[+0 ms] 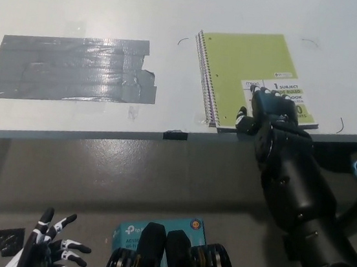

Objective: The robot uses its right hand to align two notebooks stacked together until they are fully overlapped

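At right of centre, my right hand (267,115) presses flat-fingered, gripping nothing, on the green notebook (255,68), which almost fully covers the lower one, while my left hand (50,251) idles spread at lower left.

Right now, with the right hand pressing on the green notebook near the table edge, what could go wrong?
The right hand rests on the green notebook close to the table edge; a push toward the robot could slide the stack over it. Only a thin purple strip shows beside the spiral, so a further leftward push could overshoot alignment. The left hand hangs low, too far to steady anything.
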Action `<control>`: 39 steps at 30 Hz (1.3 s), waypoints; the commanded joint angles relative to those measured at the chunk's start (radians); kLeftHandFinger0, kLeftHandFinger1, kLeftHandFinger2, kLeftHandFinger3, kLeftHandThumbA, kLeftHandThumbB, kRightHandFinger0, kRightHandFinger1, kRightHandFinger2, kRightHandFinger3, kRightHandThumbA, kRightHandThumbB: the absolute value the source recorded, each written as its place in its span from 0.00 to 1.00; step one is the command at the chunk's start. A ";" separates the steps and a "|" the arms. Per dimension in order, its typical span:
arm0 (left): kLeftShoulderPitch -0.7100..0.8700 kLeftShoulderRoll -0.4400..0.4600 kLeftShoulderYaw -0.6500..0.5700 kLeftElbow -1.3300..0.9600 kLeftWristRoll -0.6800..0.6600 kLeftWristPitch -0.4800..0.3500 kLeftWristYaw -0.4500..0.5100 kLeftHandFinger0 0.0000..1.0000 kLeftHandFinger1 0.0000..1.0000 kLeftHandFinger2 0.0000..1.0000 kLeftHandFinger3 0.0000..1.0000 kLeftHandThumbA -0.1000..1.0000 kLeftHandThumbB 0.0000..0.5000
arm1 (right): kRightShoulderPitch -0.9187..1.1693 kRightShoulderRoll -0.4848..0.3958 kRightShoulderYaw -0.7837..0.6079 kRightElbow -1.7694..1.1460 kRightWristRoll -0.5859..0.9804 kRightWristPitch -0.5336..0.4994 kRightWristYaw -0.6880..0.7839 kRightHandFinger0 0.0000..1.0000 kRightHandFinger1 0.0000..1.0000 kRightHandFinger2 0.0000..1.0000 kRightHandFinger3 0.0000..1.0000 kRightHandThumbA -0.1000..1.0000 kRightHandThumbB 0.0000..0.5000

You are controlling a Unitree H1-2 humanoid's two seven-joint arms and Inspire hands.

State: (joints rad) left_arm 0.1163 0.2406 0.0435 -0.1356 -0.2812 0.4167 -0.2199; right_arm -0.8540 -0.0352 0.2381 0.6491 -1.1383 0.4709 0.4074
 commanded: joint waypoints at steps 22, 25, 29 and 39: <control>0.001 -0.007 -0.017 -0.024 0.021 -0.034 -0.013 0.32 0.43 0.47 1.00 1.00 1.00 | 0.010 0.159 -0.293 0.043 -0.208 -0.001 -0.059 1.00 1.00 1.00 1.00 1.00 0.83; -0.001 -0.009 -0.014 -0.022 0.018 -0.033 -0.012 0.32 0.43 0.47 1.00 1.00 1.00 | 0.003 0.158 -0.296 0.051 -0.215 -0.001 -0.066 1.00 1.00 1.00 1.00 1.00 0.81; -0.003 -0.012 -0.020 -0.033 0.022 -0.023 -0.010 0.33 0.43 0.47 1.00 1.00 1.00 | 0.003 0.140 -0.292 0.042 -0.209 -0.001 -0.057 1.00 1.00 1.00 1.00 1.00 0.85; -0.015 -0.010 -0.026 -0.030 0.025 -0.032 -0.015 0.27 0.42 0.46 1.00 1.00 1.00 | -0.032 0.048 -0.163 0.065 -0.096 -0.001 -0.006 1.00 1.00 1.00 1.00 1.00 0.91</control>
State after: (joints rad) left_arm 0.1142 0.2259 0.0199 -0.1387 -0.2614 0.4156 -0.2206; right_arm -0.8539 0.0506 0.0342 0.6877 -1.2992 0.4652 0.3470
